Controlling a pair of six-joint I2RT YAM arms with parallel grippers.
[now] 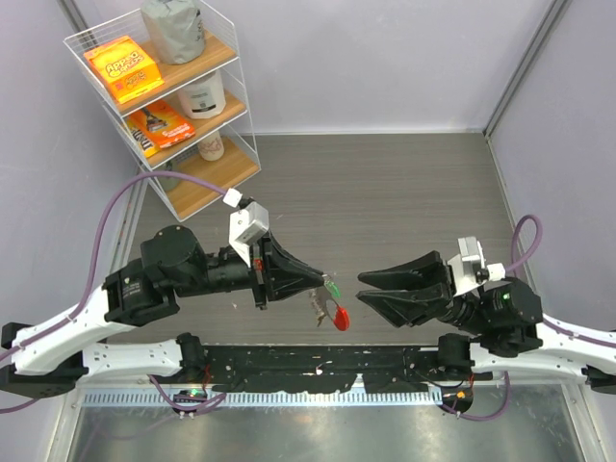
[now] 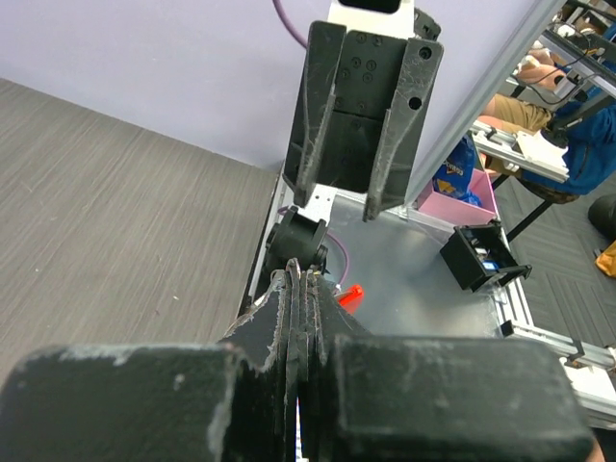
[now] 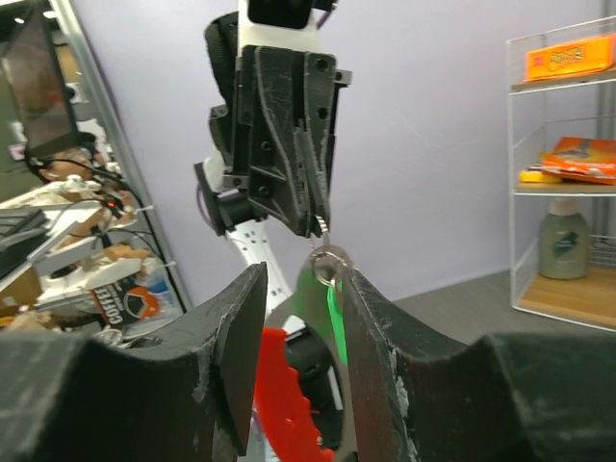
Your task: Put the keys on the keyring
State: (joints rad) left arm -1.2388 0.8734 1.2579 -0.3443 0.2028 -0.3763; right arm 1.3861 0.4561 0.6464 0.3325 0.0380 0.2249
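Observation:
My left gripper (image 1: 320, 278) is shut on the keyring and holds it above the table. A small silver ring (image 3: 327, 258) hangs at its tips. The green-headed key (image 1: 332, 289) hangs from that ring, and the silvery chain (image 1: 316, 307) and red crescent loop (image 1: 341, 318) dangle below. In the right wrist view the green key (image 3: 333, 300) and red loop (image 3: 280, 395) hang between my open fingers. My right gripper (image 1: 359, 288) is open and empty, its tips just right of the keyring. The left wrist view shows my shut left gripper (image 2: 303, 279) and a bit of red loop (image 2: 351, 295). The yellow-headed key is out of view.
A white wire shelf (image 1: 241, 106) stands at the back left, holding an orange box (image 1: 123, 68), a grey bag (image 1: 174, 29), another box and bottles. A black rail (image 1: 318, 364) runs along the near table edge between the arm bases.

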